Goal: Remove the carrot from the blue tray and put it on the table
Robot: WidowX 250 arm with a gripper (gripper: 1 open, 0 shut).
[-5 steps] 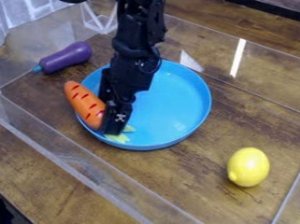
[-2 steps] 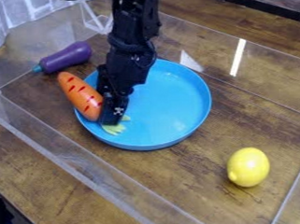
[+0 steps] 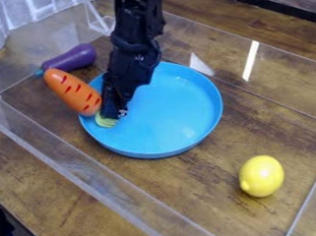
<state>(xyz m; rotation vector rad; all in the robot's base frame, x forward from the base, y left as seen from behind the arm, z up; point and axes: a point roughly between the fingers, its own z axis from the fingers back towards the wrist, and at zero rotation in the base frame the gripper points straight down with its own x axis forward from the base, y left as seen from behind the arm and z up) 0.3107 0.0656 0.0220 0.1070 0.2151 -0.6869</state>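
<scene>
Camera: carrot (image 3: 73, 92) (gripped) over tray (image 3: 188, 124)

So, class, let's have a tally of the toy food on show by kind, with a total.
Carrot: 1
Eggplant: 1
Lemon: 1
Total: 3
</scene>
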